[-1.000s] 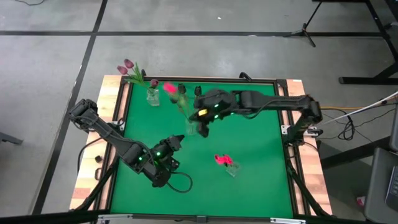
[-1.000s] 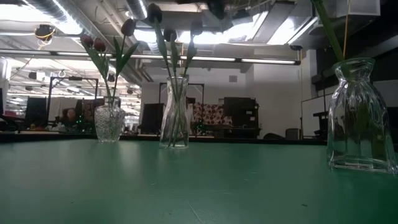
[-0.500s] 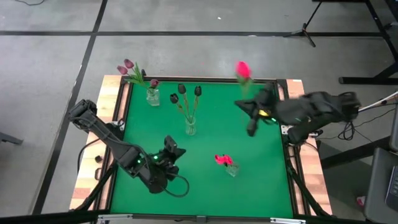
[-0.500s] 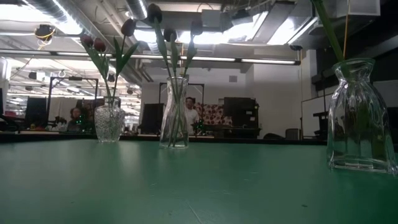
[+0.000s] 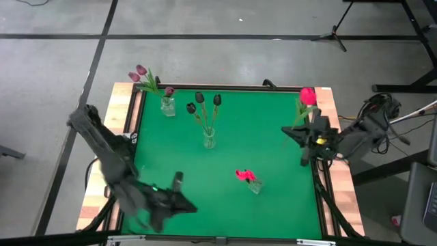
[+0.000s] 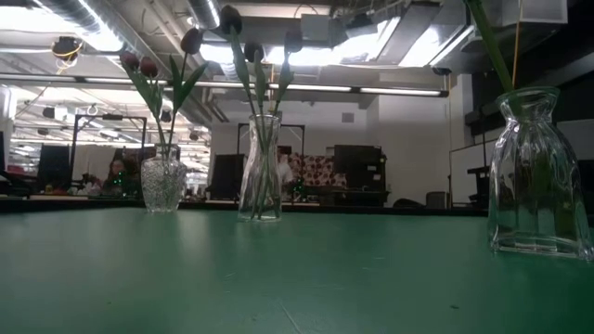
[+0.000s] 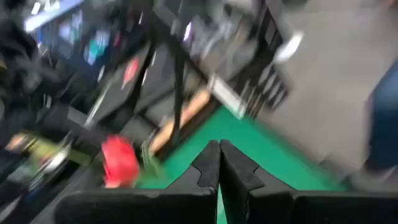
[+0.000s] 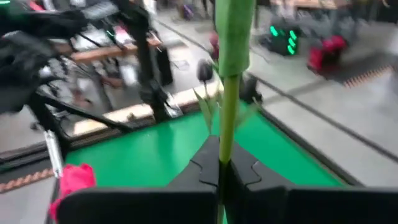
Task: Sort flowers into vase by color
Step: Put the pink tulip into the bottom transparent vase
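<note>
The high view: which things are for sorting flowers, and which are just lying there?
For the job:
pink-red tulip held by the right gripper
pink-red flowers in the near vase
dark tulips in the middle vase
mauve tulips in the far vase

Just about:
cables
stand on the floor

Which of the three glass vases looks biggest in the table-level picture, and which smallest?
1. Bulbous ribbed vase, largest, though it stands nearest the camera.
2. Tall slim vase.
3. Round vase, smallest.
</note>
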{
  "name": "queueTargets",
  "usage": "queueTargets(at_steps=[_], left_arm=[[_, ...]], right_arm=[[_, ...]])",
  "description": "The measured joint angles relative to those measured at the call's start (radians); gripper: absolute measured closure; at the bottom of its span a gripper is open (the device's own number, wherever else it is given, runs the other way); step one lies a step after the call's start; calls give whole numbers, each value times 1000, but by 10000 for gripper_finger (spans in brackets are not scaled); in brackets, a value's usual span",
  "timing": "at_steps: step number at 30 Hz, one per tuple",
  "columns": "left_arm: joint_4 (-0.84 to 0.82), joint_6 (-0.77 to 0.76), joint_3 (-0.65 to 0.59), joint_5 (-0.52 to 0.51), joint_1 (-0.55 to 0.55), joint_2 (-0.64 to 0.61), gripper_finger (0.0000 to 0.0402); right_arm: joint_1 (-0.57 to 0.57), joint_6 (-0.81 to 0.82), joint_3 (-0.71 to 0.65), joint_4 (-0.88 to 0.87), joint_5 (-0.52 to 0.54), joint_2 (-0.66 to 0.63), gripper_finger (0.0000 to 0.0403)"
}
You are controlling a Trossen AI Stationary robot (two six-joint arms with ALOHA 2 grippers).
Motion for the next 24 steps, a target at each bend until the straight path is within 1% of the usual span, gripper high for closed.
queueTargets(at_steps=[2,5,7,8,11,13,16,19,24], left_arm=[[2,-48,1,111,5,-80,401],[3,-156,-16,340,47,-196,401],[4,-218,-40,460,81,-262,401],[9,-248,-56,492,94,-288,401],[36,-309,-124,511,120,-343,401],[57,-314,-170,510,125,-365,401],[109,-325,-237,494,120,-395,401],[142,-363,-296,462,115,-406,401],[196,-406,-374,380,116,-405,401]], right_arm=[[11,-137,-40,109,-22,-48,403],[26,-327,-137,299,-40,-125,403],[26,-396,-241,431,-70,-190,403],[26,-407,-298,504,-89,-224,403],[24,-415,-483,706,-104,-314,403],[24,-423,-595,850,-107,-357,403],[24,-425,-737,1022,-114,-396,403],[25,-382,-838,1115,-128,-410,403],[25,-256,-916,1153,-148,-384,403]])
